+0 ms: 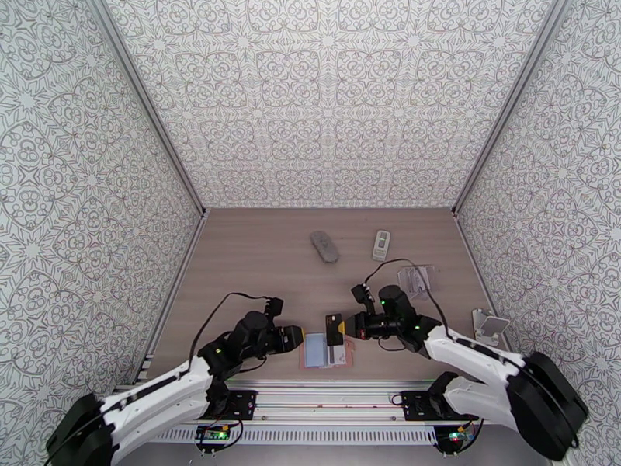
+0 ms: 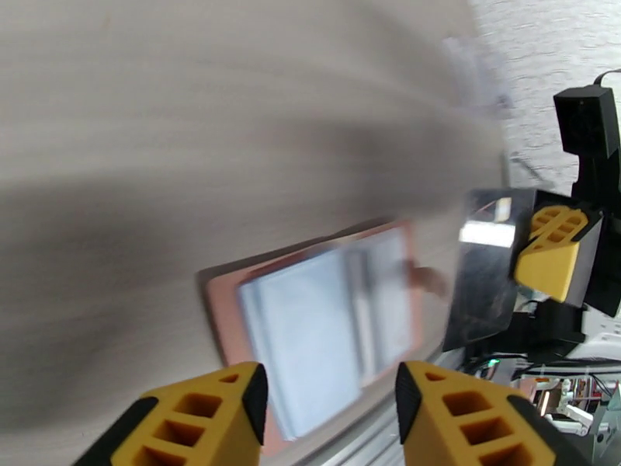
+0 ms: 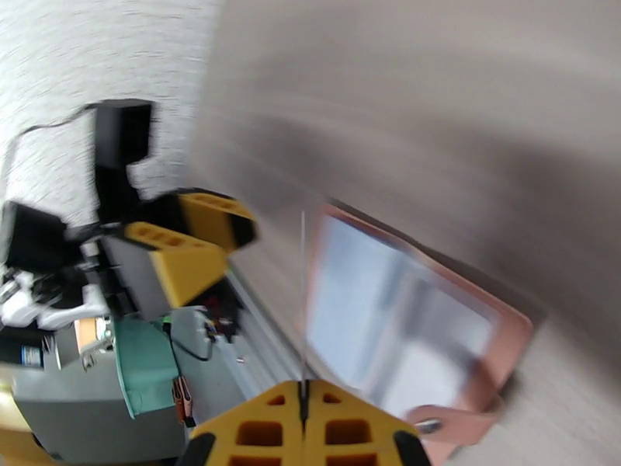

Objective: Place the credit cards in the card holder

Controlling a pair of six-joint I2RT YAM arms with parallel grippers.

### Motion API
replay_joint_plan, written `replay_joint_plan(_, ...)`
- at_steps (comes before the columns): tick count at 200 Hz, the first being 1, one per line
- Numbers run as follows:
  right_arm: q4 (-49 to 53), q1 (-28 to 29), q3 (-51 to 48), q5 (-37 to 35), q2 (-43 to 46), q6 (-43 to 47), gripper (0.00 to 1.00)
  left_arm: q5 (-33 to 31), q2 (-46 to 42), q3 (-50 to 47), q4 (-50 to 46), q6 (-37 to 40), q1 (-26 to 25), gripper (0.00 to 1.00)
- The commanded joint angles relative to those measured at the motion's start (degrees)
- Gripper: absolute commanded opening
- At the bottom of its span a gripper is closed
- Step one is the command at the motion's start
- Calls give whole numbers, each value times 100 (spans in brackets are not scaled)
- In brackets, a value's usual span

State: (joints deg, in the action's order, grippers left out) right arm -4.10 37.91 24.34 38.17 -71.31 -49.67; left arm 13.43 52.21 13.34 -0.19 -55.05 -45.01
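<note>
Right gripper: It is squeezed tight on the dark card, pinching one end. You see the card edge-on here, as a thin line.
Left gripper: Its fingers are spread wide and hold nothing. It sits just beside the card holder.
Card holder: It is pink and flat with round corners. It lies by the near edge of the desk, between the two grippers.
Pale panel: This blue-grey panel is the card holder's own stack of plastic sleeves.
Dark card place: It is held up just over the far side of the card holder.
How a card handles: You can expect it to be light, thin, stiff and slippery.
Where to hold: Pinch one end so the other end is free to slide in.
Pockets: The wrist pictures are too blurry to show their openings.
</note>
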Motion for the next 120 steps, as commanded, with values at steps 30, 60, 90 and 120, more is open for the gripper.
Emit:
replay_joint_plan(30,-592,295,-96,-300,-468,-481,0,-25,560,312,349,39,-391,43)
replay_joint_plan(60,-527,326,-35,-305,-643,-579,0,-16,638,309,451,-62,-419,38)
replay_joint_plan(90,-437,373,-8,-346,-675,-618,0,42,950,402,578,-127,-499,35)
replay_joint_plan(120,-420,434,27,-377,-706,-623,0,45,1158,493,645,-139,-570,34)
